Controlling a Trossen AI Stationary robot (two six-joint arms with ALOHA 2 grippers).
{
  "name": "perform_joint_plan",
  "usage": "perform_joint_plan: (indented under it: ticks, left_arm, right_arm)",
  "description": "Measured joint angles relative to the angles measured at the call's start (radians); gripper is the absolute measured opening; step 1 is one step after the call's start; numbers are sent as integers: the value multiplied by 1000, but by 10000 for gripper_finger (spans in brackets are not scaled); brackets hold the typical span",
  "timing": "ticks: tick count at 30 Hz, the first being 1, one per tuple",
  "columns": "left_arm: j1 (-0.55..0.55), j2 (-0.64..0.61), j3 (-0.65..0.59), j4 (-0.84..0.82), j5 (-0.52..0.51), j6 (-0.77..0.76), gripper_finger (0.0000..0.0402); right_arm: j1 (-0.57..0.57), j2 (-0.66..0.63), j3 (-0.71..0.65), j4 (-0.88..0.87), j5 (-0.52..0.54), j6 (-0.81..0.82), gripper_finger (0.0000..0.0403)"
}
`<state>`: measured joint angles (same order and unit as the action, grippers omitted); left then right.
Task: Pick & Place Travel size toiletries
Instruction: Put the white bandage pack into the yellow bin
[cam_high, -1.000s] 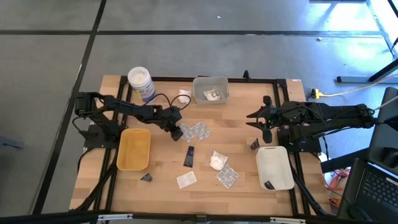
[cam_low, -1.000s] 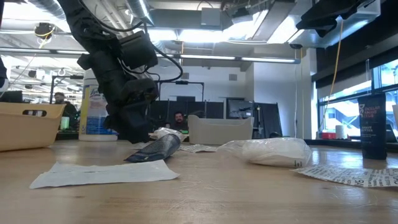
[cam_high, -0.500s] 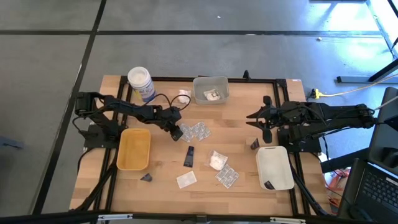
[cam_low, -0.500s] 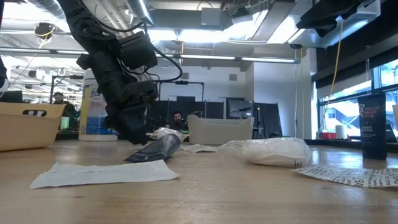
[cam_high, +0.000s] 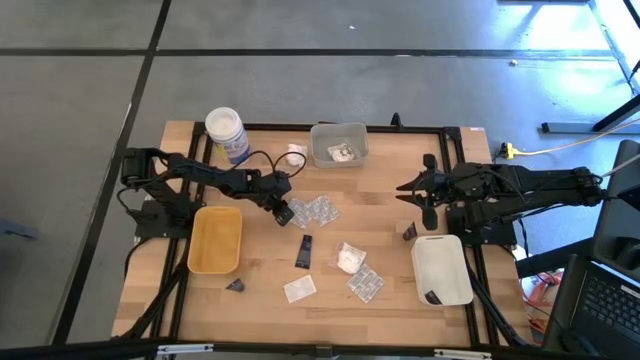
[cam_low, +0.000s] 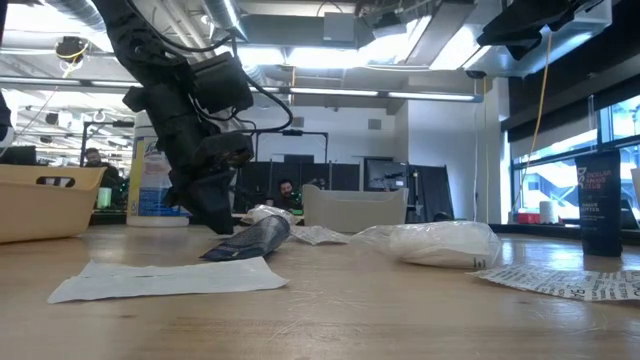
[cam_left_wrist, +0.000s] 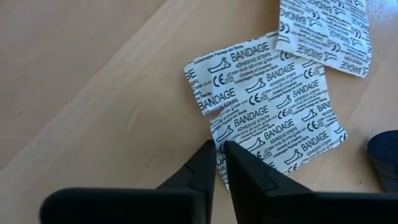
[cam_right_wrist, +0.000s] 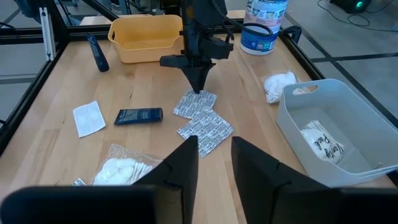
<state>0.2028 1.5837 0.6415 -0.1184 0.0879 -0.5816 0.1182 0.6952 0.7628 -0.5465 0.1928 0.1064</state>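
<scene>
**Left fingers pinch a bandage sachet**

At the table's left sits a yellow tray, with a white jar farther back. The left gripper is down on the bandage sachets, its fingers drawn nearly together over one sachet's edge. A dark tube, a white packet and a square sachet lie toward the middle. The right gripper hovers at the right, fingers part open, holding nothing, beside the white tray.
</scene>
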Motion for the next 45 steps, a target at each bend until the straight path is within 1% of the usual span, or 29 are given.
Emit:
perform_joint_plan:
  ticks: [5, 12, 17, 21, 24, 29, 35, 42, 45]
  left_arm:
    - [0, 0, 0, 1, 0, 0, 4]
    - [7, 0, 1, -15, 15, 7, 2]
    - [27, -2, 1, -25, 85, 8, 2]
    - [40, -25, -2, -63, 156, 8, 3]
    - [47, -66, -5, -98, 192, 17, 2]
    - [48, -160, -3, -183, 194, 27, 2]
    - [48, -295, -3, -279, 247, 44, 2]
    - [48, -440, -1, -379, 249, 45, 2]
    - [41, -482, -1, -419, 249, 43, 2]
  right_arm:
    - [0, 0, 0, 0, 0, 0, 100]
    - [0, 0, 0, 0, 0, 0, 116]
    - [0, 0, 0, 0, 0, 0, 128]
    - [0, 0, 0, 0, 0, 0, 137]
    - [0, 0, 0, 0, 0, 0, 142]
    - [0, 0, 0, 0, 0, 0, 149]
    - [0, 0, 0, 0, 0, 0, 157]
    - [0, 0, 0, 0, 0, 0, 164]
    - [0, 0, 0, 0, 0, 0, 167]
